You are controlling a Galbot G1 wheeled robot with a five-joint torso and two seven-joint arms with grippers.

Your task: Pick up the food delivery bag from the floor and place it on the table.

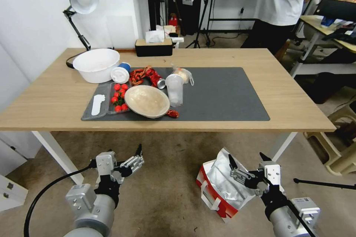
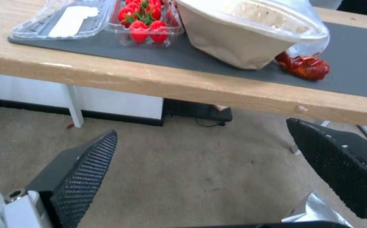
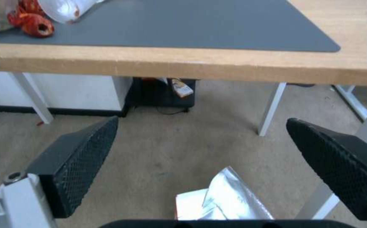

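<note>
Red-and-white food delivery bag (image 1: 218,185), foil-lined, seemingly open.

Head view looks down from above; both low wrist views face the table (image 1: 55,96) edge.

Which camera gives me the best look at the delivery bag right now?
The head view: the delivery bag shows whole on the floor, red sides, handles and foil lining. The right wrist view catches its foil top; the left wrist view, a foil corner.
</note>
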